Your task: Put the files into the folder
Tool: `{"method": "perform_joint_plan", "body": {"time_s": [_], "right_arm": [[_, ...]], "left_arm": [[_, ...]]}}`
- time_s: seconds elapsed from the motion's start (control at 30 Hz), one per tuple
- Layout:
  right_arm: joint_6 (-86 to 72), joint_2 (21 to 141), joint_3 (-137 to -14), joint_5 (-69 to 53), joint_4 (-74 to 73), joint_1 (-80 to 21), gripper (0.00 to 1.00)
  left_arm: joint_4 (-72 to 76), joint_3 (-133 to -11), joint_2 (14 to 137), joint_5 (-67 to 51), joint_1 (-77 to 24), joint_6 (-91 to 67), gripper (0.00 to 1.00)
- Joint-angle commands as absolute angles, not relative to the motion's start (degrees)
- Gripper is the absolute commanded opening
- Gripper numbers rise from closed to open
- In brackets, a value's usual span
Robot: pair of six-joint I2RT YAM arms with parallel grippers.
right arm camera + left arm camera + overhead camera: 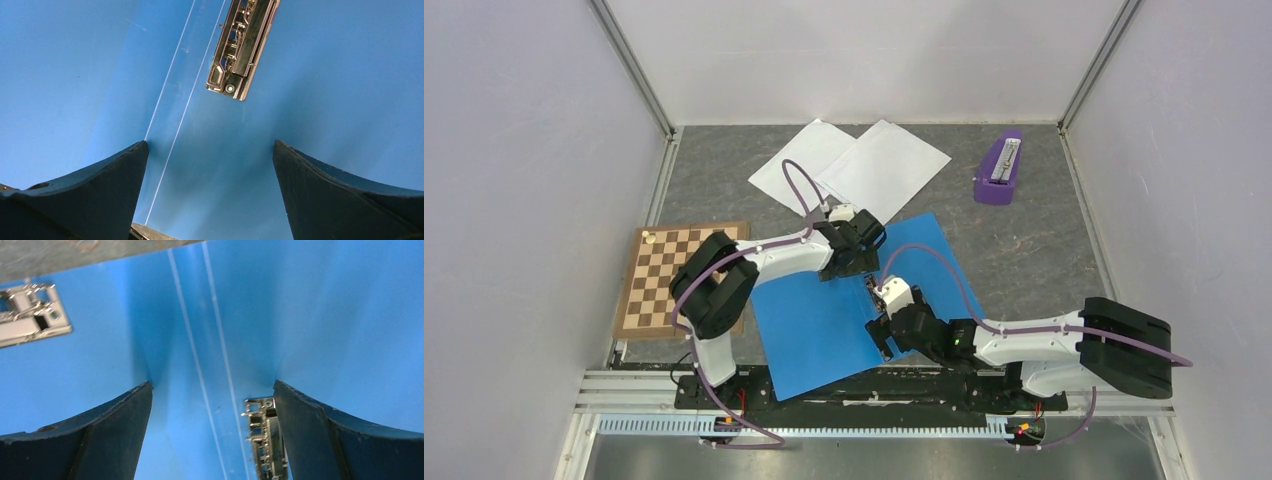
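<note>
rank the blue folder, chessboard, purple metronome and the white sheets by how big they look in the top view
1. the folder, open and flat, clearly largest
2. the files, two overlapping sheets taken together
3. chessboard, partly hidden by the left arm, so close to the sheets and unsure
4. purple metronome, smallest

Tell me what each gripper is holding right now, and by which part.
Nothing is held. The left gripper and right gripper both stand open over the open blue folder, with only its surface between the fingers. The white sheets lie untouched at the back.
</note>
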State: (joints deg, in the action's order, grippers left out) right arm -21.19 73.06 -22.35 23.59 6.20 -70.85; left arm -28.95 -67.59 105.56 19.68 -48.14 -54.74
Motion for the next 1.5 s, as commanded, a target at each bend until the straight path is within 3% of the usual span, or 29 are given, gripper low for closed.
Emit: {"method": "perform_joint_plan", "body": {"time_s": [0.0,0.23,0.63,0.83,1.07,1.33,1.47], "right_arm": [[-21.52,74.51,-21.17,22.53,4.81,-72.64,0.98],[-22.4,73.27,-19.38,22.03,4.0,-73.78,0.98],[-22.99,68.28,-20.24,21.32,0.16,-73.4,0.98],[-24.87,64.11,-23.33,17.34,-0.75,-66.85,0.96],[-27.54,62.55,-26.67,9.88,4.93,-57.52,0.74],[-31.61,71.93,-30.7,9.54,4.56,-57.13,0.42],[-33.31,73.25,-30.22,12.01,4.16,-57.13,0.31]], "left_arm": [[-37.59,-66.13,103.0,20.85,-48.16,-60.43,0.97],[-40.0,-67.81,103.34,21.34,-48.16,-63.71,0.98],[-44.62,-77.3,114.88,27.03,-47.93,-65.68,0.98],[-44.47,-76.66,118.23,24.3,-47.81,-66.39,0.98],[-43.07,-72.92,117.53,24.17,-47.85,-66.63,0.99],[-42.81,-71.91,117.36,24.13,-47.82,-66.2,0.99],[-42.58,-71.63,117.55,23.68,-47.81,-66.12,0.99]]}}
